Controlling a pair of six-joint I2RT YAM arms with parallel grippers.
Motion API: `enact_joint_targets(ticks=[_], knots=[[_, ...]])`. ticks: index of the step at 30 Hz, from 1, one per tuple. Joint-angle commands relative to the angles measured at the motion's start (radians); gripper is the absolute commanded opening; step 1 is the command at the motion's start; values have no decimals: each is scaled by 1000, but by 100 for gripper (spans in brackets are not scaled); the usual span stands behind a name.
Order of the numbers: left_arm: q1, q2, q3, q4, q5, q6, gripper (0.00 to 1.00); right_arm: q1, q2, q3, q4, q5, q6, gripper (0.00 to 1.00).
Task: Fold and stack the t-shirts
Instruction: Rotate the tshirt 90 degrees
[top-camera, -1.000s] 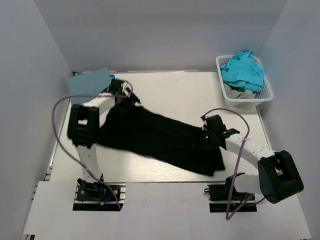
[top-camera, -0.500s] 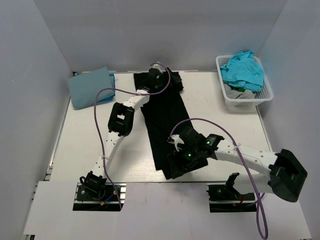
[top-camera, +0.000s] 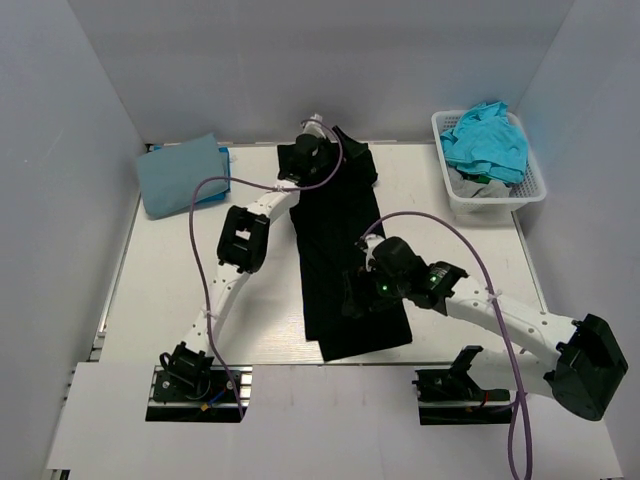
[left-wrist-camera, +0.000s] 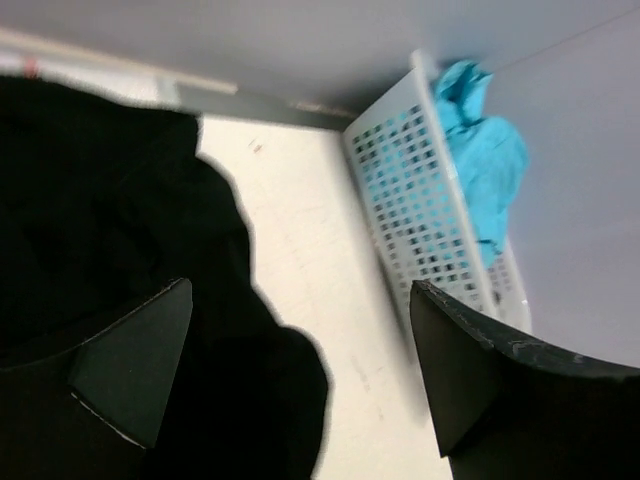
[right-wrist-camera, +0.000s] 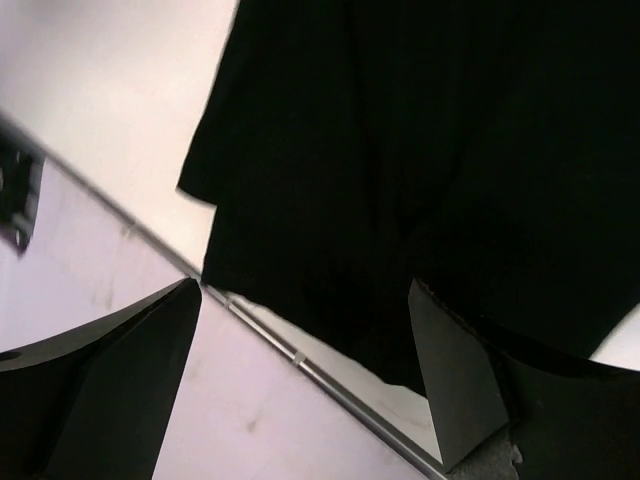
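The black t-shirt (top-camera: 340, 250) lies in a long strip down the middle of the tabletop (top-camera: 170, 270), its near end spread wider than before. The left gripper (left-wrist-camera: 300, 300) at its far end and the right gripper (right-wrist-camera: 305, 290), shifted slightly leftward, both show jaws released.

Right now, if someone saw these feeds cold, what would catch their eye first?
The black t-shirt, stretched as a long strip down the middle of the table, far edge to near edge, with the left hand open over its far end and the right hand open nearer the front. Then the bright turquoise t-shirts heaped in the white basket at the far right corner, and a folded light blue t-shirt at the far left.
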Motion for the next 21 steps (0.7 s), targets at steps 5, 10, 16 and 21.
enact_joint_targets(ticks=[5, 10, 16, 21], knots=[[4, -324, 62, -59, 15, 89, 100, -39, -81, 27, 26, 155, 176, 90], [4, -591, -165, -442, 136, 250, 100, -71, -97, 30, -175, 351, 346, 90], [-78, -1249, -1016, -536, -37, 245, 100, -154, -97, -36, -339, 310, 415, 90], [-221, -1519, -1437, -706, -34, 200, 100, -202, -204, -122, -389, 261, 435, 90]])
